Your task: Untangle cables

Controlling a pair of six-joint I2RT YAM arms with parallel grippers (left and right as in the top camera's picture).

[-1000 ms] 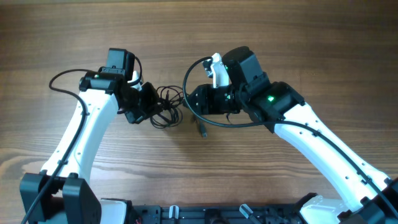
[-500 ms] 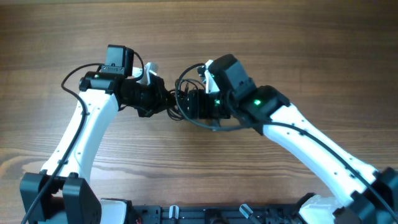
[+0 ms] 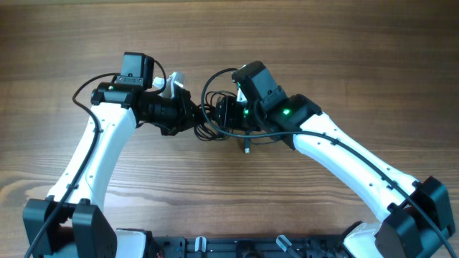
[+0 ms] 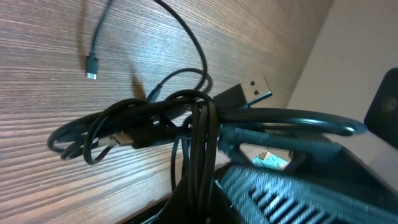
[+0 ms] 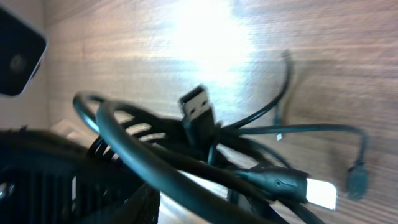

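Observation:
The cables (image 3: pixel 206 129) are a dark tangle of thin cords bunched between my two grippers at mid-table. My left gripper (image 3: pixel 188 118) meets the bundle from the left. In the left wrist view several strands (image 4: pixel 155 118) run down into its jaws (image 4: pixel 199 202), which are shut on them. My right gripper (image 3: pixel 221 115) is against the bundle from the right. Its wrist view shows cords (image 5: pixel 249 149) crossing close over its jaws (image 5: pixel 186 208), which are partly open. A USB plug (image 5: pixel 199 107) sticks up, and another silvery plug (image 3: pixel 246 147) hangs just below.
Thick black arm wires (image 3: pixel 211 80) loop at the left arm (image 3: pixel 80 93) and over the right wrist. A small loose plug end (image 4: pixel 91 65) hangs above the bare wooden table (image 3: pixel 323 43). The arm bases stand at the front edge.
Both grippers have closed in on each other, and the tangle is now squeezed between them. The right arm swung left with its cord; its plug now hangs below the right gripper.

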